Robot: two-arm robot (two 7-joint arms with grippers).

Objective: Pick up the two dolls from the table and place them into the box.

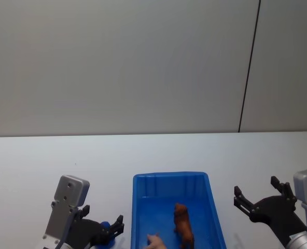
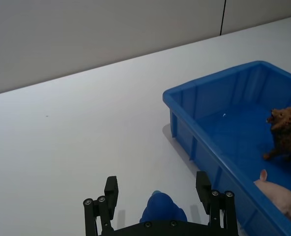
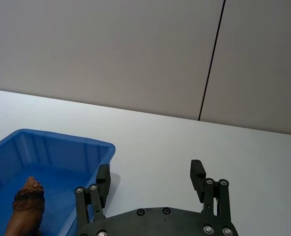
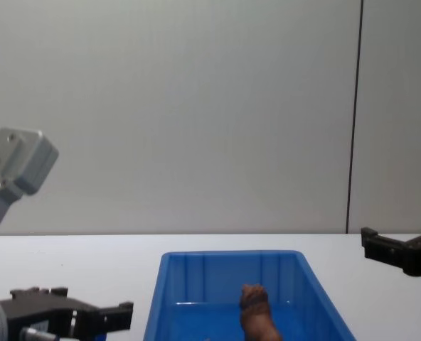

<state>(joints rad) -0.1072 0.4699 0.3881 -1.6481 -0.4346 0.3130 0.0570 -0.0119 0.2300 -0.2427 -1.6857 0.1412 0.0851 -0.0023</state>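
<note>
The blue box (image 1: 143, 179) sits on the white table (image 1: 39, 166) in front of me, near the front edge. The reddish-brown doll (image 1: 183, 226) stands inside it, seen too in the left wrist view (image 2: 285, 132), the right wrist view (image 3: 26, 209) and the chest view (image 4: 257, 312). The dark blue doll (image 2: 160, 211) rests on the table left of the box. My left gripper (image 2: 157, 189) is open, one finger on each side of that doll with gaps between. Right of the box, my right gripper (image 1: 258, 198) hovers open and holds nothing.
A pale pink figure (image 2: 283, 199) lies in the box beside the brown doll. The table stretches wide and bare behind the box, up to a grey wall with a dark vertical seam (image 1: 249, 67).
</note>
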